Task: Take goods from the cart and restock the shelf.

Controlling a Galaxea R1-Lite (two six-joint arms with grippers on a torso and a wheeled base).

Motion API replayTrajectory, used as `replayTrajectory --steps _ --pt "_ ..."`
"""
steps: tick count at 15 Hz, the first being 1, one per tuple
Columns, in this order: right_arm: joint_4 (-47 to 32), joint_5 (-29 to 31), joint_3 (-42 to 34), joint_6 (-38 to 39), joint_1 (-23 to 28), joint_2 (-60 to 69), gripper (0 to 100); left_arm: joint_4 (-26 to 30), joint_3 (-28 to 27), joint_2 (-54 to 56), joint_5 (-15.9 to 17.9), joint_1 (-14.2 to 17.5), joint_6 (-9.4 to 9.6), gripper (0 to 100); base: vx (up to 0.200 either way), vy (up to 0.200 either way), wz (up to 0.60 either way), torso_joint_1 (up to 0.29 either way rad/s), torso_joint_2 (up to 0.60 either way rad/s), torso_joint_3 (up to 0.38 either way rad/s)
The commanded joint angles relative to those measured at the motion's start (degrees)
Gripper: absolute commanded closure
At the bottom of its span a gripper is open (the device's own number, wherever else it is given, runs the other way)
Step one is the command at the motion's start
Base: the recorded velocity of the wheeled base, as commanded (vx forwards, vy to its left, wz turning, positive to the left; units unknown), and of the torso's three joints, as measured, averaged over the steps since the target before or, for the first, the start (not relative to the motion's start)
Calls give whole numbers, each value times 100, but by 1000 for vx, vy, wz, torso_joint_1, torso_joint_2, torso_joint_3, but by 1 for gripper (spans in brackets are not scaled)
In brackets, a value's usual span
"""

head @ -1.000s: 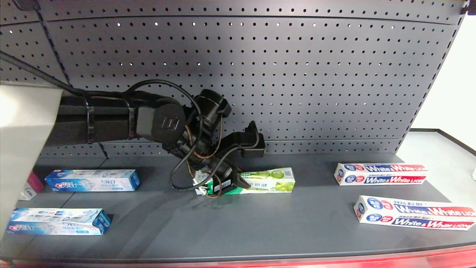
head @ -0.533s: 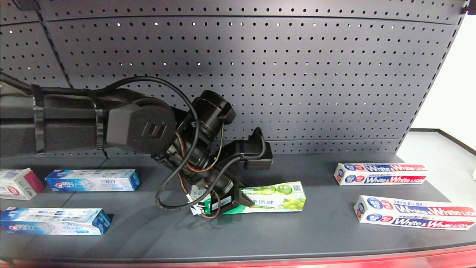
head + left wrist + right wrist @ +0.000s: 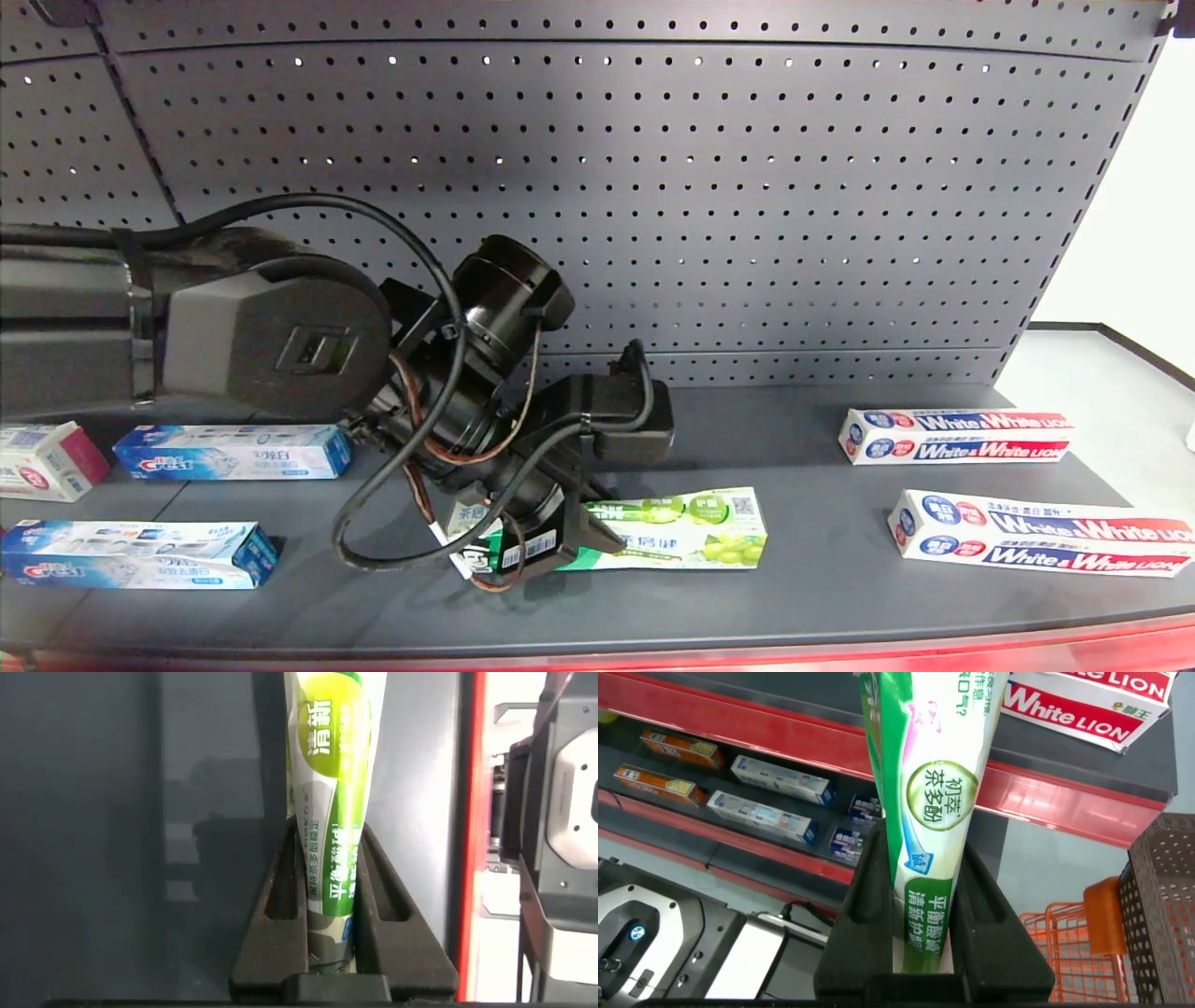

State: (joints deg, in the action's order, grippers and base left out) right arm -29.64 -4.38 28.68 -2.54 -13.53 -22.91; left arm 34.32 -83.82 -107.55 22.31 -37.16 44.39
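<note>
Left gripper (image 3: pixel 560 541): closed on one end of the green toothpaste box (image 3: pixel 681 532), which is clamped between both fingers (image 3: pixel 280 887) in the left wrist view.
Green toothpaste box: held lengthwise along the shelf (image 3: pixel 747 597), in the middle toward the front edge, its free end pointing to the robot's right. It is level with the deck. Contact with the deck cannot be confirmed.
Right gripper (image 3: pixel 929 849): closed on a second green toothpaste box (image 3: pixel 938 765), which is gripped at its lower end and stands out beyond the fingertips.
Second green toothpaste box: carried in front of the red-edged shelving, with its far end close to a red-and-white box lying on an upper shelf (image 3: pixel 1083 705).
Cart (image 3: pixel 1064 943): an orange wire frame is seen low beside the right gripper, next to a dark mesh basket (image 3: pixel 1162 905).
Shelf stock, left side: two blue boxes are laid flat, one at the back (image 3: pixel 233 452) and one at the front (image 3: pixel 140 554). A pink-and-white carton (image 3: pixel 47 460) is placed beside the rear one.
Shelf stock, right side: two red-and-white boxes are laid flat, one behind (image 3: pixel 957 436) and one in front (image 3: pixel 1041 534), well apart from the green toothpaste box.
Back panel (image 3: pixel 747 187): grey perforated board is fitted behind the shelf.
Lower shelves: blue-and-white boxes (image 3: pixel 780 779) and orange boxes (image 3: pixel 654 779) are noted in the right wrist view.
</note>
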Motion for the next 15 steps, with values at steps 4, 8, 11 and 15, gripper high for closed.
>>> replayTrajectory --steps 4,8,11,15 --pt "2 -2 -3 -1 0 5 100 -4 41 49 2 -187 -88 100 0 0 0 0 0 0" --pt "2 -2 -12 -1 0 14 100 -30 173 49 2 -248 -88 100 0 0 0 0 0 0" --pt "2 -2 -12 -1 0 14 100 -74 208 41 2 -248 -88 100 0 0 0 0 0 0" --pt "2 -2 -12 7 0 14 100 -83 208 14 2 -257 -88 100 0 0 0 0 0 0"
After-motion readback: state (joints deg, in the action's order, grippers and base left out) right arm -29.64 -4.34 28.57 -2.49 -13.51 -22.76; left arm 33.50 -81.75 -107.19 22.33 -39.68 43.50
